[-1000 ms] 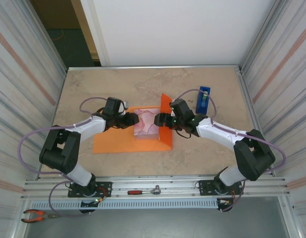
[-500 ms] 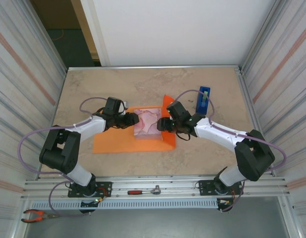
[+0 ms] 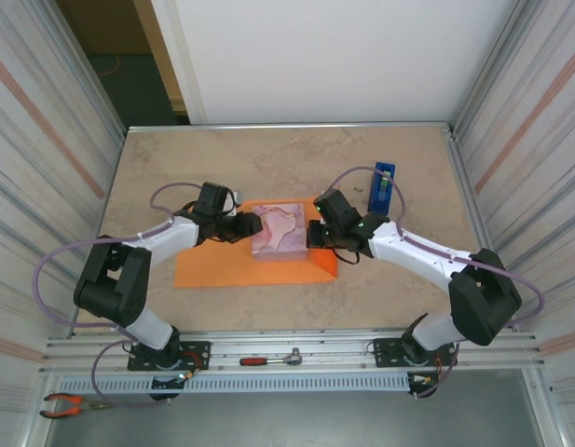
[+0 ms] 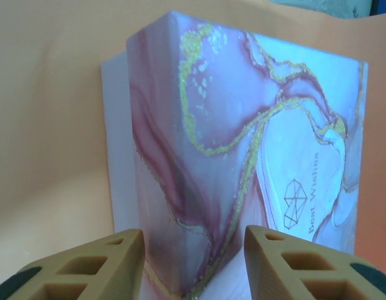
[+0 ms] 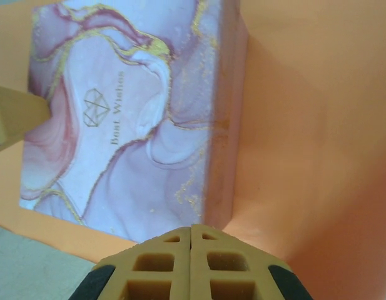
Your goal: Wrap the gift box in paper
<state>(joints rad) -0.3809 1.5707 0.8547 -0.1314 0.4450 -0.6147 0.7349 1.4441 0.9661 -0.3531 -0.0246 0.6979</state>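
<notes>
Newly pressed together: right gripper (image 5: 192,234), beside paper (image 5: 305,156); left wrist shows left gripper (image 4: 193,244) apart, astride gift box (image 4: 243,125).

Before the tan jaws of the right gripper (image 5: 191,234), the gift box (image 5: 117,125) is pink-and-white marble veined gold. The paper (image 5: 305,125) is plain orange.

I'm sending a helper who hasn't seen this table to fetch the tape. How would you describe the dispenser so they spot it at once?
Start at the beige mottled tabletop and find the orange paper sheet at its middle, with the pink marbled gift box on it. Right of the sheet, on bare table, stands the narrow blue tape dispenser, the only blue thing there.
</notes>
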